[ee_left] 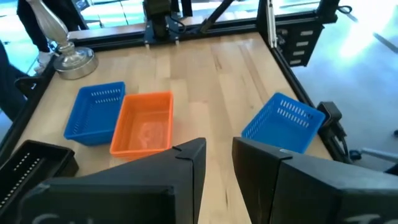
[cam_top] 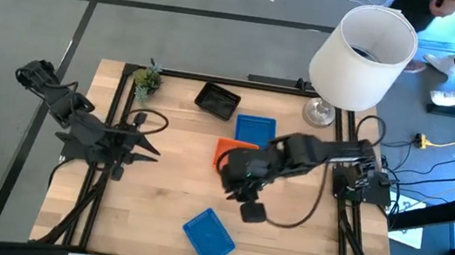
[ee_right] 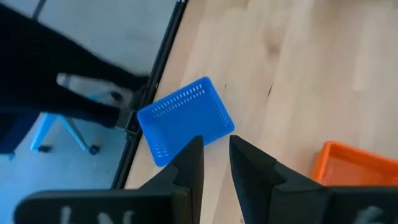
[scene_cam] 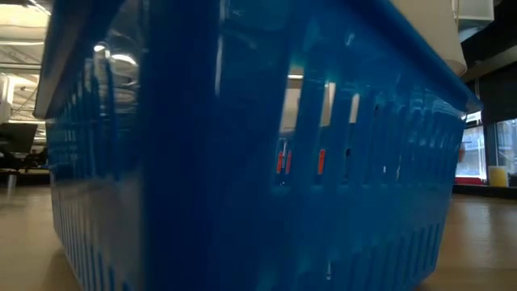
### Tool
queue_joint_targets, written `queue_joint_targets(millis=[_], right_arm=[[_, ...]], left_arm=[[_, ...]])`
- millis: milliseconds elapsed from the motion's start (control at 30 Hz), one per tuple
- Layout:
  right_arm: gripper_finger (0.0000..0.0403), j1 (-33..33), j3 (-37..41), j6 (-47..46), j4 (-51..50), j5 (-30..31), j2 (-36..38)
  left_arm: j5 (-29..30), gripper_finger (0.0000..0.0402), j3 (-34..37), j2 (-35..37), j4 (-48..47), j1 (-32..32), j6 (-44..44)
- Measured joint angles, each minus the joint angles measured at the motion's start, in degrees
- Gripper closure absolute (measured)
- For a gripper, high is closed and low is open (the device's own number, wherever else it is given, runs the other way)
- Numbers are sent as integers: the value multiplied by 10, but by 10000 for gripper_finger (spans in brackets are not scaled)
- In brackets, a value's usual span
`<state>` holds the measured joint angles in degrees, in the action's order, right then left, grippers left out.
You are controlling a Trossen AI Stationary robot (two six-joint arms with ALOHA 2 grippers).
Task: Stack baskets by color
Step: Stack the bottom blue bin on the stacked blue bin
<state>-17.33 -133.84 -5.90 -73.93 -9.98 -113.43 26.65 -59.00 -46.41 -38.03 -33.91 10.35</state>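
Note:
Four baskets rest bottom-down on the wooden table. A black basket is at the far side, a blue basket is beside it, and an orange basket lies against that blue one, partly under my right arm. A second blue basket sits askew near the front edge and fills the low view. My left gripper hovers open at the table's left, pointing right. My right gripper hangs open above mid-table, angled down toward the near blue basket, with nothing between its fingers.
A big white lampshade on a metal foot stands at the far right corner. A small green plant sits at the far left corner. Bare wood lies between the left gripper and the baskets. A black frame edges the table.

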Motion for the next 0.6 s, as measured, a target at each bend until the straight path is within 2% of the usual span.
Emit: queue_joint_targets(millis=[200, 467, 600], right_arm=[[329, -8, 0, 8, 23, 12, -51], [392, -8, 0, -59, 65, 9, -91], [398, -6, 0, -74, 63, -12, -102]], left_arm=[[-5, 331, 0, 17, -36, 0, -4], [-49, 331, 0, 27, -53, 0, -4], [-50, 331, 0, 27, -53, 0, -4]])
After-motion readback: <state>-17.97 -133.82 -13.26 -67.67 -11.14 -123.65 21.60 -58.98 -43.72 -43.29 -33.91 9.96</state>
